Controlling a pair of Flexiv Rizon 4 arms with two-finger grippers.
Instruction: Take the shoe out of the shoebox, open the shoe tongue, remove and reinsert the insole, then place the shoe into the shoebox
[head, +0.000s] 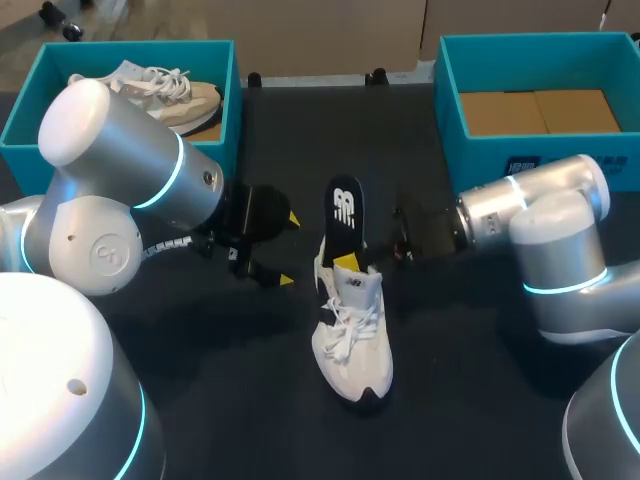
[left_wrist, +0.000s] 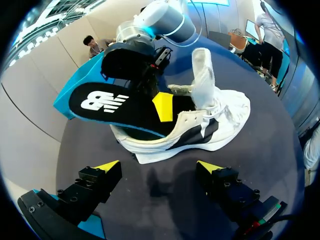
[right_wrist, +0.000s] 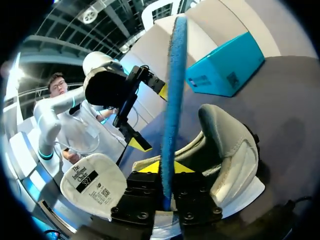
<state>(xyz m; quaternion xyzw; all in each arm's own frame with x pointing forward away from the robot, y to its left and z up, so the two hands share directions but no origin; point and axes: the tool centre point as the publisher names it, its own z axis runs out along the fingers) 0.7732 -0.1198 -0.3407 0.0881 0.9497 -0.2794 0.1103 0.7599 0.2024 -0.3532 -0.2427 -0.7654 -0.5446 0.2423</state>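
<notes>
Head view: the shoe (head: 352, 340) is lying mid-table, with the insole (head: 345, 212) sticking out of its heel.
Left wrist view: the left gripper (left_wrist: 159, 167) is hovering open near the shoe.
Right wrist view: the right gripper (right_wrist: 167, 169) is pinching the insole edge-on. The insole is probably light and floppy, so a grip close to the shoe should be limiting bend.

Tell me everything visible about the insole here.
The flat insole is black on top with a white logo, blue underneath, foam-like. It slants up out of the white lace-up shoe, one end down in the opening, the rest in the air. The right gripper pinches it between both fingers near that opening; the open left gripper is clear of it.
</notes>
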